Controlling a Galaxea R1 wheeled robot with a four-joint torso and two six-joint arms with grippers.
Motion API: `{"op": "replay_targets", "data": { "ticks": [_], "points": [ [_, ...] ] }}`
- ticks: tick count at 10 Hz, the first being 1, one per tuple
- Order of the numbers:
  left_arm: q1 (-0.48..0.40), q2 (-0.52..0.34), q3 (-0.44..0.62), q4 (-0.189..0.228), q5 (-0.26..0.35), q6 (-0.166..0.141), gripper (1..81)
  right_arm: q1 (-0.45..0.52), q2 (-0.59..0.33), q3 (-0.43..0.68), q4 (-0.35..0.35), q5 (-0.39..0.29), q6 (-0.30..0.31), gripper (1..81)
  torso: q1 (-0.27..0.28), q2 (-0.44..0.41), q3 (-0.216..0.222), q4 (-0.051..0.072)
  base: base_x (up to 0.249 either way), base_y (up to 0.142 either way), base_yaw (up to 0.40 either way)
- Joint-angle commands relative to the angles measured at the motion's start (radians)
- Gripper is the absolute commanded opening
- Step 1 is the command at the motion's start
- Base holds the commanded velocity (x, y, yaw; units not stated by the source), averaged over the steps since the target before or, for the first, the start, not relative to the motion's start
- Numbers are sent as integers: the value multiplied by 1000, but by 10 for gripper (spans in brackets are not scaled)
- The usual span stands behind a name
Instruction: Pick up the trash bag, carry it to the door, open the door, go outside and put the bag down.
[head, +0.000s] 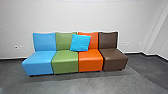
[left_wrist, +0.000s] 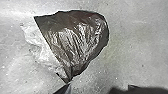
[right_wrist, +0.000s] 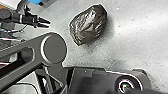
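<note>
A dark, shiny trash bag lies on the grey floor in the left wrist view, its narrow end close to one fingertip of my left gripper. The right wrist view also has the bundled bag on the floor, with my left gripper a short way off to one side, its two fingers apart and nothing between them. Whether my right gripper is open or shut cannot be seen.
Ahead, against a white wall, stands a row of blue, green, orange and brown seats, with a bright blue cushion on the backrests. A wall corner juts out at the right.
</note>
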Motion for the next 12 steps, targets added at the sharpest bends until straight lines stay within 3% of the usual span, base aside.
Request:
{"op": "replay_targets", "data": {
  "ticks": [1,5,6,9,12],
  "points": [
    [-113,-7,-3,-19,66,-2,811,44,-66,40,12,-42,2,811,62,-96,-91,0,0,0,0],
    [-113,-19,-5,-22,64,-2,811,48,-93,53,11,-41,2,811,145,-227,-208,0,0,0,0],
    [-113,-18,-5,-22,64,-2,811,52,-100,61,12,-38,2,811,167,-262,-150,0,0,0,0],
    [-134,-22,-5,-22,61,-2,811,52,-124,75,15,-36,2,811,218,-341,-183,0,0,0,0],
    [-190,-24,-22,-20,66,-13,811,52,-144,96,15,-35,2,811,282,-445,-184,0,0,0,0]
  ]
}}
